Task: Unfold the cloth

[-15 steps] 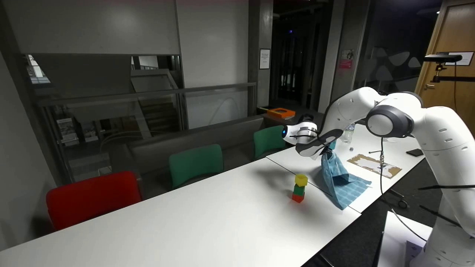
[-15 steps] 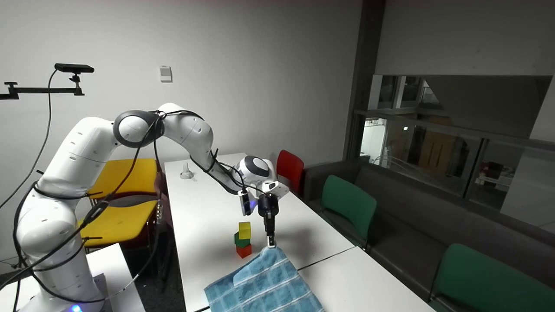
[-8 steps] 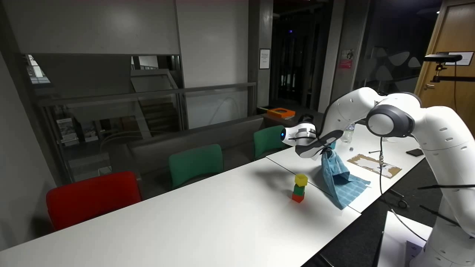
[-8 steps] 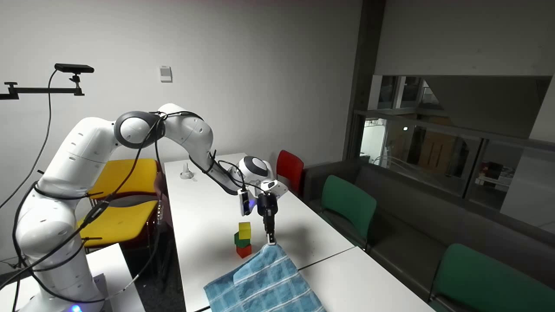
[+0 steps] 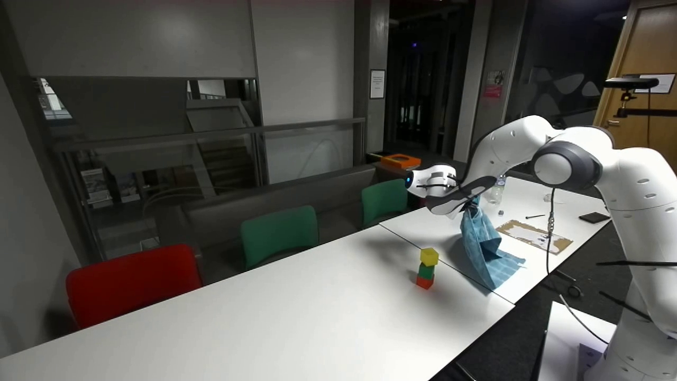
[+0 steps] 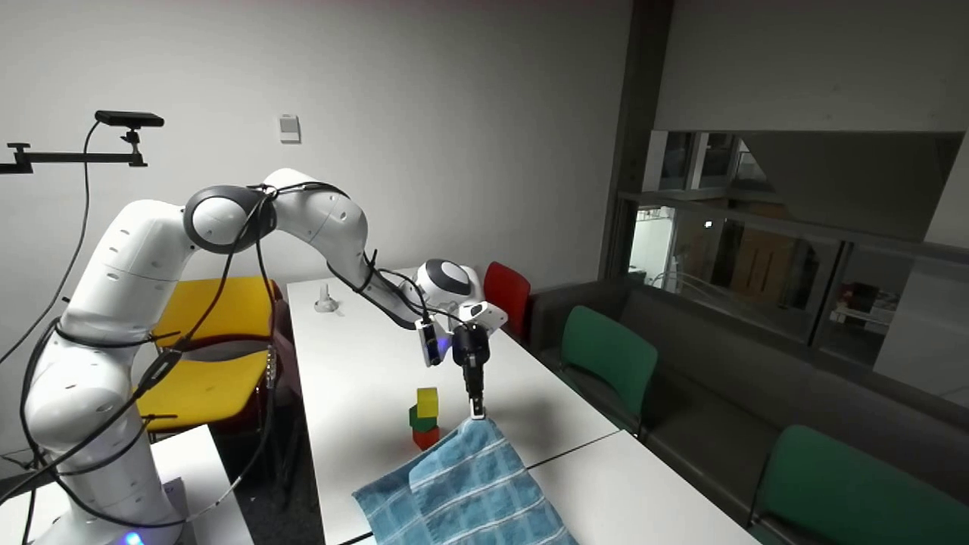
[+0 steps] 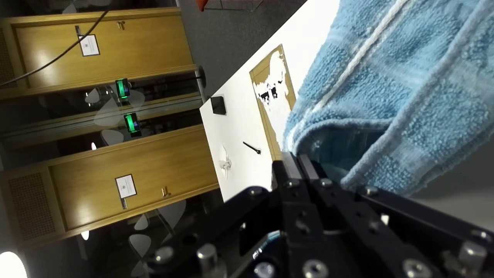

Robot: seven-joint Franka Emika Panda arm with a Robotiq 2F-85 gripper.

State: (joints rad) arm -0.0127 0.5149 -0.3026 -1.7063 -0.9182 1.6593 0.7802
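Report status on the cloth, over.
End effector shut on cloth. Cloth raised where pinched, lower part on table, not yet flat. Block stack close by, apart from cloth, possible obstacle.

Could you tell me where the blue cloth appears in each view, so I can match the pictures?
In an exterior view: right of centre, the blue cloth, right of the stacked blocks.
In an exterior view: bottom centre, the blue cloth, cut off by the lower edge.
In the wrist view: upper right, the blue cloth.
Shared landmark: the gripper, holding the blue cloth's raised end.
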